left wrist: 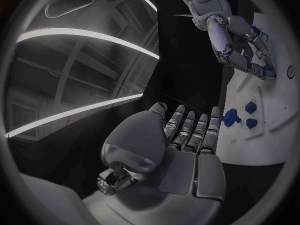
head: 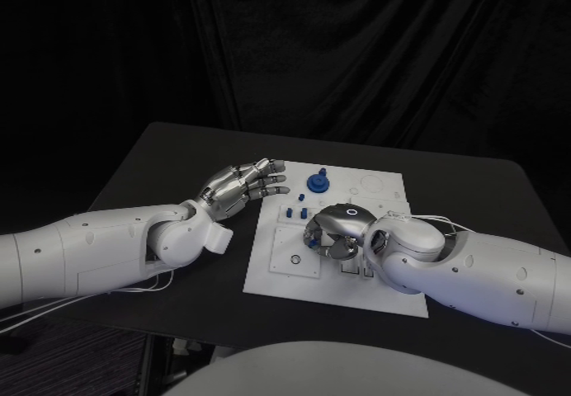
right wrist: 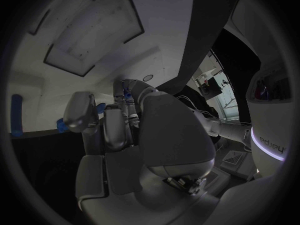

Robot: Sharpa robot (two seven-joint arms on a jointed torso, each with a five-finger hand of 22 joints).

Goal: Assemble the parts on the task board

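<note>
1. Black table (head: pixel 155 165), dark matte top, carries everything.
2. White task board (head: pixel 268 280) lies flat directly on table, approx. mid-table.
3. Bare tabletop shows on all sides of the board; widest strip is on the robot's left of the board.
</note>
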